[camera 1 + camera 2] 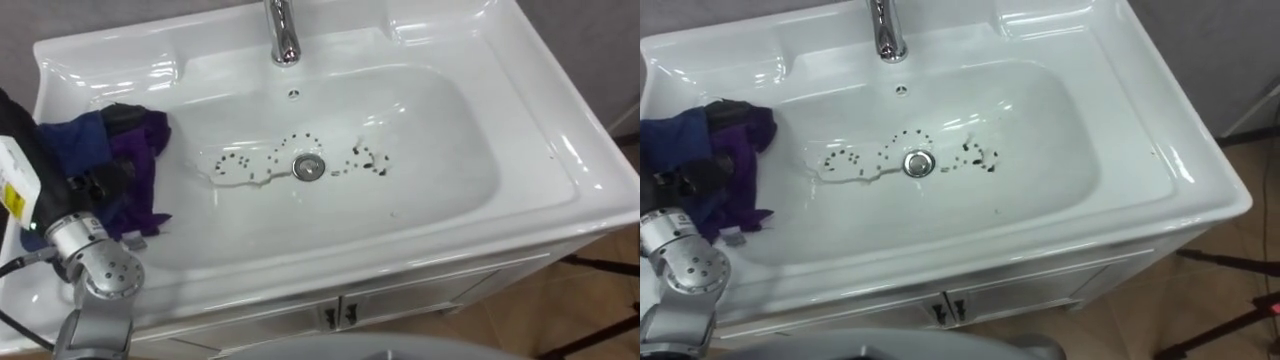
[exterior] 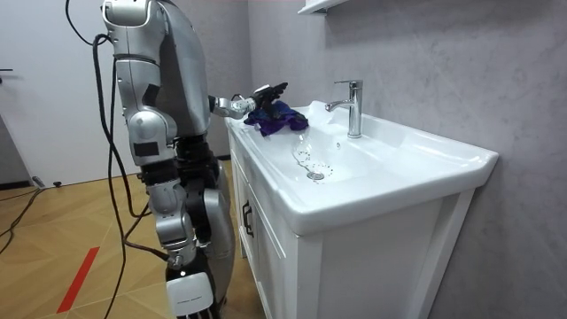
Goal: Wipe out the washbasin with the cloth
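your left hand (image 1: 95, 188) is in the cloth (image 1: 140, 150), hold impossible to tell, and if loose the cloth may slip off before reaching the specks (image 1: 372, 160) by the drain (image 1: 309, 167).

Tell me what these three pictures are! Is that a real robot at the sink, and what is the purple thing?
Yes, it is a real robot, and it stands on two legs like a person. One picture comes from a camera standing in the room, so you see part of the robot beside a white basin. The other two come from the two eyes of a camera in its head. They look down into the basin, so they look almost alike. The purple and blue thing is a cloth, bunched up at the basin's left side. The robot's left hand is at the cloth. At the back stands a shiny tap. Around the drain lie little dark specks. That is probably the dirt the robot should wipe away.
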Controlling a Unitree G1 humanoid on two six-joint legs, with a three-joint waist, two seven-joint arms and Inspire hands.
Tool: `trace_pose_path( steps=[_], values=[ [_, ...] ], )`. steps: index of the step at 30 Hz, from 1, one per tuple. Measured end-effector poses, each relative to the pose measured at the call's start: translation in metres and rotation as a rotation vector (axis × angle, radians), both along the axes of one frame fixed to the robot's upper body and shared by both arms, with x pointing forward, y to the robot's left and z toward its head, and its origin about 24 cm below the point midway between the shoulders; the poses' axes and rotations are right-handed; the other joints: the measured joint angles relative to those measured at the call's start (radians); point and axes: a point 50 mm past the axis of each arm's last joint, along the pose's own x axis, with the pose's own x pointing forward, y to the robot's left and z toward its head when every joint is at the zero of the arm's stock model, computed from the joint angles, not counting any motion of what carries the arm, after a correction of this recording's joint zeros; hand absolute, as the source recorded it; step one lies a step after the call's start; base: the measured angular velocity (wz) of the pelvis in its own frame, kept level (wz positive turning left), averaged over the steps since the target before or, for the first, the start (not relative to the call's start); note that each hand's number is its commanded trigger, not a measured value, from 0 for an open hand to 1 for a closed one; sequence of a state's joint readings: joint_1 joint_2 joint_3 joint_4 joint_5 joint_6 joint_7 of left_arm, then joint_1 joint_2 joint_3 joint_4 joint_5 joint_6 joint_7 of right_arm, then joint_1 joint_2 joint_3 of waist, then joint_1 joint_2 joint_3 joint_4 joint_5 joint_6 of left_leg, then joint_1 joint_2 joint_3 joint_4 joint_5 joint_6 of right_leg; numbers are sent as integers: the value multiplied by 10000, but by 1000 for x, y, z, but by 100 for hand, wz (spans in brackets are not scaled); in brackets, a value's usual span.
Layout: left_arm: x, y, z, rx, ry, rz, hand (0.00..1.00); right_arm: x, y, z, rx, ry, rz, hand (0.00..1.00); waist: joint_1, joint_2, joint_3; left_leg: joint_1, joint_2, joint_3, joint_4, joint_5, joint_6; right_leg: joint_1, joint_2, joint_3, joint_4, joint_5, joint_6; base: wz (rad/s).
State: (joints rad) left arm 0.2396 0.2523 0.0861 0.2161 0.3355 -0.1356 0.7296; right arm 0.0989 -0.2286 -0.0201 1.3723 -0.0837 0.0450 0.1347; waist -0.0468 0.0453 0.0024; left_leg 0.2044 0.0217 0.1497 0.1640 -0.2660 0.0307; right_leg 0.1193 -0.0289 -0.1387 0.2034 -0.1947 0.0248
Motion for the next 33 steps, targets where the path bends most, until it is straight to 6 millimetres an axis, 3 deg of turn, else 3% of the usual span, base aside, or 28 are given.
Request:
trace_pose_path(
  steps=[9, 20, 29, 33],
  values=[
    [-1, -7, -12, -233, 672, -449, 0, 1, 1, 0, 51, 20, 230, 0, -32, -50, 22, -36, -1, -31, 5, 0, -1, 0, -2, -17, -1, 2, 0, 0],
    [-4, -7, -21, -417, 1320, -711, 0, 2, 2, 0, 224, -9, 297, 0, -20, -75, -17, -43, 0, -47, 6, -1, -1, -72, 3, -8, -3, 9, 1, 0],
    [-6, -8, -27, -426, 1620, -796, 0, 2, 0, 0, 177, 3, 286, 0, -27, 24, -41, -13, 5, -50, 22, -1, -1, -25, 6, -6, -5, 16, -5, 0],
    [-10, -7, -35, -471, 2040, -714, 0, 0, -2, 1, 96, 136, 254, 0, -68, 151, -90, -10, 2, -46, 19, -1, -1, -8, 6, 6, -1, 24, 0, 0]
  ],
)
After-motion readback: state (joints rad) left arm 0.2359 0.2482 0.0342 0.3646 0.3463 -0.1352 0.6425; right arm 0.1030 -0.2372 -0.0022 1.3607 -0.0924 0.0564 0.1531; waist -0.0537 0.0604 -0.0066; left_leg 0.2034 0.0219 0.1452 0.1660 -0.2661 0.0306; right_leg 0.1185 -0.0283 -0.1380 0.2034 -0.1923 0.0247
